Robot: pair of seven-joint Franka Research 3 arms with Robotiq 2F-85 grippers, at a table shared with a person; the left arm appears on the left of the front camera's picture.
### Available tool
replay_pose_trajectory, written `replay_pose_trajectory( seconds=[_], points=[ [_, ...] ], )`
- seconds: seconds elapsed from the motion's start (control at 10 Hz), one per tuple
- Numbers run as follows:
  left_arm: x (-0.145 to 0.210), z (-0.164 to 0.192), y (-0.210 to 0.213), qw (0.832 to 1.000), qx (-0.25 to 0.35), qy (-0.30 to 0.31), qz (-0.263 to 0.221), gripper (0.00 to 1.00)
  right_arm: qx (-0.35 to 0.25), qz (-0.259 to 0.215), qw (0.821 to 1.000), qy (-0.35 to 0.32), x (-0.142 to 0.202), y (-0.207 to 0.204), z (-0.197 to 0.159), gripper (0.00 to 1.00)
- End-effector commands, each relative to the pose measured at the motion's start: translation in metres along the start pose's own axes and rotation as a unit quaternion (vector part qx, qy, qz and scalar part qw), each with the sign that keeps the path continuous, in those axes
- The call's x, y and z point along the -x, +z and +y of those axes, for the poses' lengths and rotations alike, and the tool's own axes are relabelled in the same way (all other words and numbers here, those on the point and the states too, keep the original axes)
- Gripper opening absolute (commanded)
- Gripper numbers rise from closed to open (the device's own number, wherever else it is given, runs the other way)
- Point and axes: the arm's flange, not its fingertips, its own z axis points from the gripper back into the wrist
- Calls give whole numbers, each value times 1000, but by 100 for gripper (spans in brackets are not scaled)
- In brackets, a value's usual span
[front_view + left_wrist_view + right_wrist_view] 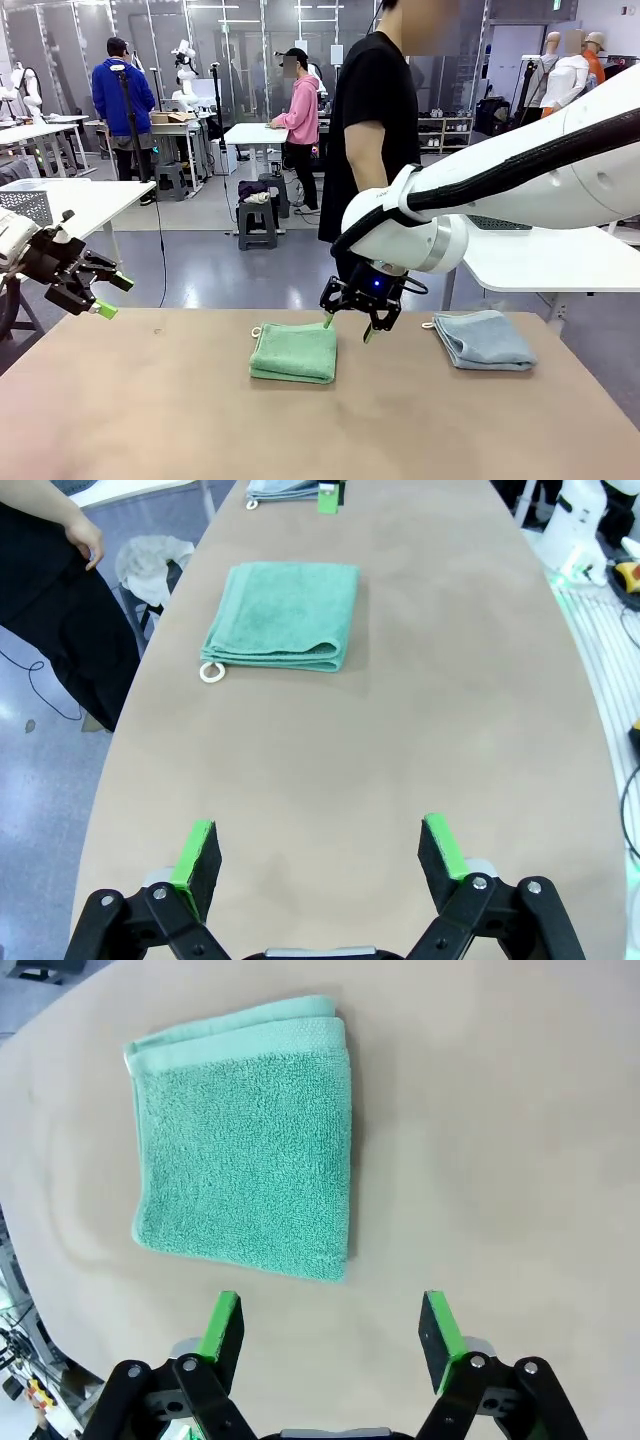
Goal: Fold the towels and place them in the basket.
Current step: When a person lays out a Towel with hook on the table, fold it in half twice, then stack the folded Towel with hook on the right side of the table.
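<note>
Green terry is seen folded into a neat square on the tan desk [150, 420]: the green towel [294, 352] lies near the middle, its small white hanging loop [211, 672] resting on the desk at one corner. A second, grey-blue towel [484, 339] is laid folded well apart from it, toward the robot's right; in the left wrist view it is cut off by the top edge, so little of it can be made out. The right hand [347, 328] is held just above the far right corner of the green towel, its jaws spread and nothing gripped; neither fingertip touches the cloth. The left hand [110, 296] is held released, off the desk's left edge, with nothing between its green pads [196, 854]. A person's torso [372, 130] is seen behind the desk, the legs hidden by the right arm.
</note>
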Motion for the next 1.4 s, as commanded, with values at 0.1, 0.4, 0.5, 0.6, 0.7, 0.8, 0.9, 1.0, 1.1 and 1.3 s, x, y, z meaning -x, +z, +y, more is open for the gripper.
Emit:
replay_pose_trajectory(
  seconds=[0.1, 0.4, 0.5, 0.6, 0.7, 0.8, 0.9, 1.0, 1.1, 1.3],
  points=[
    [-1, 0, 1, 1000, 0, -2, 0, 100, -1, 0, 1000, -7, -1, 0, 3, 88],
    [-1, 0, 1, 1000, 0, -2, 0, 100, -1, 0, 1000, -7, -1, 0, 3, 88],
    [-1, 0, 1, 1000, 0, -2, 0, 100, -1, 0, 1000, -7, -1, 0, 3, 88],
    [-1, 0, 1, 1000, 0, -2, 0, 100, -1, 0, 1000, -7, -1, 0, 3, 88],
    [-1, 0, 1, 1000, 0, -2, 0, 100, -1, 0, 1000, -7, -1, 0, 3, 88],
    [-1, 0, 1, 1000, 0, -2, 0, 100, -1, 0, 1000, -7, -1, 0, 3, 88],
    [-1, 0, 1, 1000, 0, -2, 0, 100, -1, 0, 1000, -7, -1, 0, 3, 88],
    [-1, 0, 1, 1000, 0, -2, 0, 100, -1, 0, 1000, -7, -1, 0, 3, 88],
    [-1, 0, 1, 1000, 0, -2, 0, 100, 0, -1, 1000, 0, 0, 1, 1, 89],
    [-1, 0, 1, 1000, 0, -2, 0, 100, 0, -28, 999, 18, -6, -14, 9, 89]
  ],
)
